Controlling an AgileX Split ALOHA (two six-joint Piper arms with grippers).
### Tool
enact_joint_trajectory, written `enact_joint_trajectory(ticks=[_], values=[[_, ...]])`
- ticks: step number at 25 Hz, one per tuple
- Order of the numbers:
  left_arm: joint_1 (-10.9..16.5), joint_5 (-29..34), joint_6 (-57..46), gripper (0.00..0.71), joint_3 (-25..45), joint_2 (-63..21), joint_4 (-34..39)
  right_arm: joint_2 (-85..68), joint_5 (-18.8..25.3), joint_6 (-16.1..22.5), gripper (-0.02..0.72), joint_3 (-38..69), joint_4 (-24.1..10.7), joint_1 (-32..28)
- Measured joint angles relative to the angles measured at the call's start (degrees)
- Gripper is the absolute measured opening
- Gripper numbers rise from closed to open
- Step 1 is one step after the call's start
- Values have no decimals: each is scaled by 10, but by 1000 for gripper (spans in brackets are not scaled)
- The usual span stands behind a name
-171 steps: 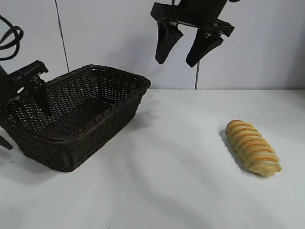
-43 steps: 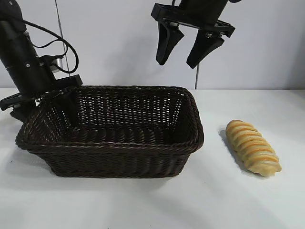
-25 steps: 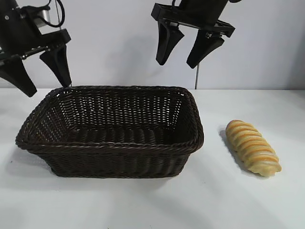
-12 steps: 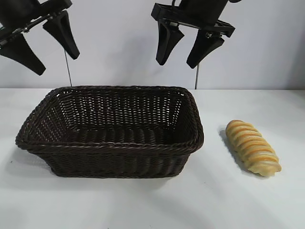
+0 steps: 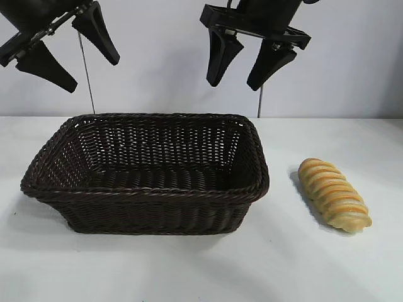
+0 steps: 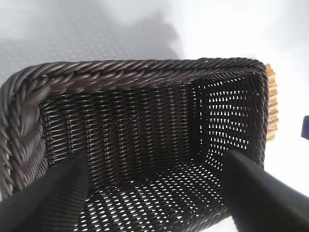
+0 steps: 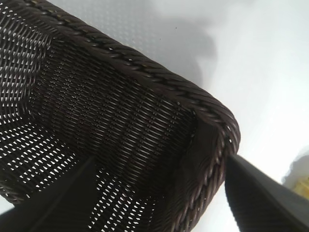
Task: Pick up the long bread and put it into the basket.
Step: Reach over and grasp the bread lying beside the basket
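Exterior view shows the long bread, an elongated golden-tan loaf with crosswise ridges and orange-brown stripes, lying flat on the white table just beside the right end of the basket, a large rectangular dark brown woven wicker container with sloping sides and a braided rim. Loaf and basket are apart; a strip of bare table separates them.

Task progress, as judged from this layout: no part of the pick-and-place is complete. The loaf is untouched and outside the basket. Remaining steps are approach, grasp, lift, transfer over the rim and release.

Container contents: the basket interior is visible down to its woven floor in all three views, and nothing lies inside it. In the left wrist view a sliver of the loaf shows beyond the far end wall of the basket.

Right gripper: raised above the rear right corner of the basket, jaws spread wide, grasping nothing. It stands above and to the basket side of the loaf, well apart from it.

Left gripper: raised above the rear left corner of the basket, jaws spread wide, grasping nothing, on the far side of the basket from the loaf
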Motion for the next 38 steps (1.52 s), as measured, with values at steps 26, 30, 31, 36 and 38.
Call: enact_joint_trajectory(ticks=[26,30,31,36,38], values=[[0,-3,0,553,0,0,0,0,26,40,537,0,-95,-123],[0,-3,0,553,0,0,0,0,26,45,537,1,-95,-123],[0,-3,0,553,0,0,0,0,26,46,537,5,-97,-123],[0,-3,0,553,0,0,0,-15,26,46,537,64,-109,-123],[0,-3,0,553,0,0,0,-23,26,46,537,90,-115,-123]])
